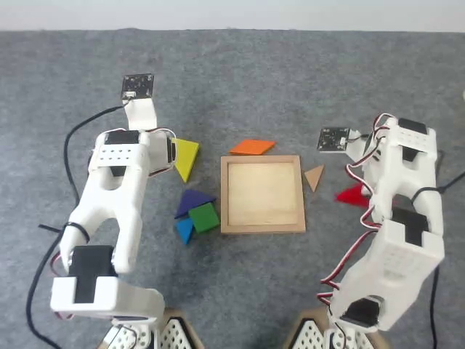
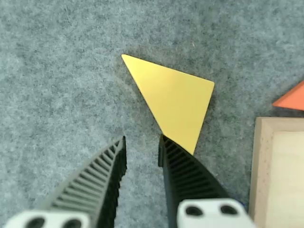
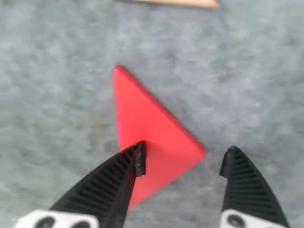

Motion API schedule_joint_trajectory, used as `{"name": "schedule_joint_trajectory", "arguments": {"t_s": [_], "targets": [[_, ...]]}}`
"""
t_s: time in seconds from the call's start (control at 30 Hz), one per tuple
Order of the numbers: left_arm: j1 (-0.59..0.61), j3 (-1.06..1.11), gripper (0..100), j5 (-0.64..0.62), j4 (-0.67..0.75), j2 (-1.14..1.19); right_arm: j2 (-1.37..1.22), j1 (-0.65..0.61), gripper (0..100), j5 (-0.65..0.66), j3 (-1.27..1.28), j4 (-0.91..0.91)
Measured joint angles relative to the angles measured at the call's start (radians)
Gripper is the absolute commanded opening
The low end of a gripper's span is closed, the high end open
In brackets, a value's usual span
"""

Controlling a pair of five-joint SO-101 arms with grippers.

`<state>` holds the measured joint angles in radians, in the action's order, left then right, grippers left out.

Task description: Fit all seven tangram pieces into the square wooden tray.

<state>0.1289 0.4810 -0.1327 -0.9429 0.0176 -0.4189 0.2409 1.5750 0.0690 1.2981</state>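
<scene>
I see L gripper (image 2: 142,142) slightly open, one tip touching yellow triangle (image 2: 173,102), which lies left of tray (image 1: 224,193). Tray's centred btwn arms. R gripper (image 3: 186,156) wide open over red triangle (image 3: 142,128), right of tray.

The square wooden tray (image 1: 224,196) lies flat, centre. Outside it: orange parallelogram (image 1: 253,147) just beyond its far edge; yellow triangle (image 1: 185,156), purple triangle (image 1: 194,202), green square (image 1: 205,217), blue triangle (image 1: 184,230) left; tan triangle (image 1: 314,177), red triangle (image 1: 354,195) right.
</scene>
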Motion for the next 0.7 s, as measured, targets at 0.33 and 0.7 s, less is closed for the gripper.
{"name": "schedule_joint_trajectory", "arguments": {"t_s": [0.33, 0.7], "targets": [[0.0, 0.0, 11, 0.014, 0.0, 0.0, 0.098, 0.005, 27.3, -0.028, 0.014, 0.135], [0.0, -0.055, 11, 0.014, 0.009, 0.186, 0.178, -0.026, 27.3, 0.044, 0.212, 0.011]]}}
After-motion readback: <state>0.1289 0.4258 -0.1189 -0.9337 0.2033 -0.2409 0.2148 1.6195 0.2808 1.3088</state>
